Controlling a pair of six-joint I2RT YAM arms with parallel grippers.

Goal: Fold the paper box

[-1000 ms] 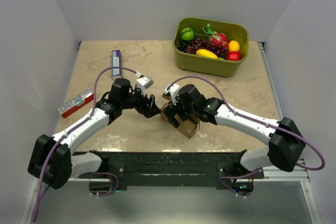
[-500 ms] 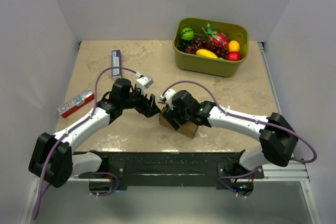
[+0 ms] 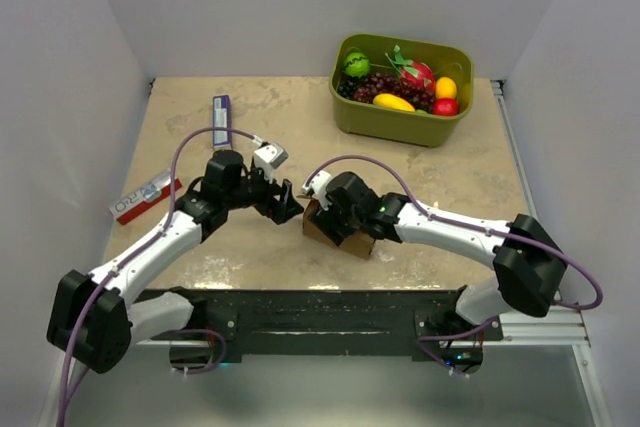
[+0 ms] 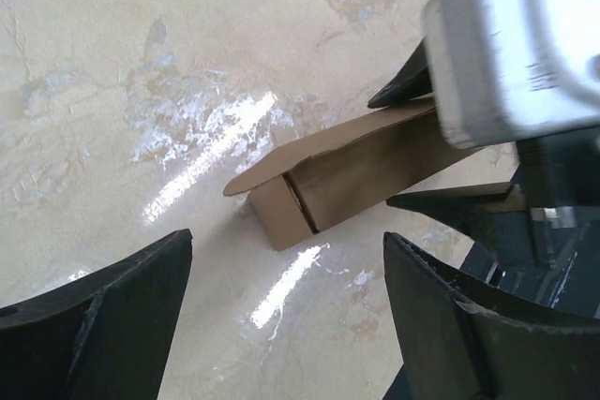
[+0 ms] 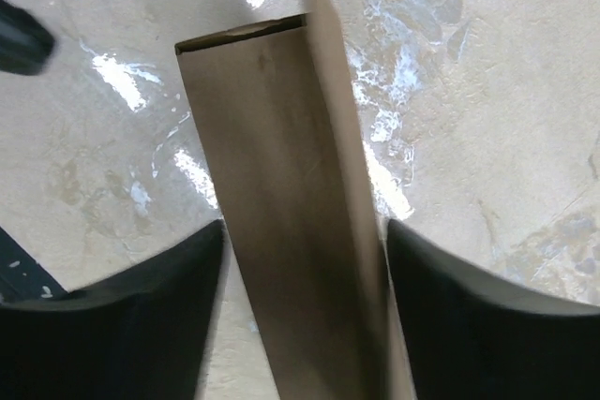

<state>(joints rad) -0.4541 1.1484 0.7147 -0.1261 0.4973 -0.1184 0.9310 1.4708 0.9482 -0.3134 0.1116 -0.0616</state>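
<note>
The paper box (image 3: 357,245) is a small brown carton lying on the table at front centre. In the left wrist view the paper box (image 4: 347,175) shows an end with a loose flap. My right gripper (image 3: 335,215) is over the carton. In the right wrist view my right gripper (image 5: 305,231) has its jaws on either side of the paper box (image 5: 281,156) and pressed to its long sides. My left gripper (image 3: 290,209) is open and empty just left of the carton. In its own view my left gripper (image 4: 286,274) is short of the box end.
A green bin (image 3: 385,125) of toy fruit stands at the back right. A slim purple-and-white box (image 3: 221,120) lies at the back left. A red-and-white printed box (image 3: 145,197) lies near the left wall.
My right gripper has moved left and down onto the carton, which shifted a little. My left gripper has drawn back slightly to the left.
</note>
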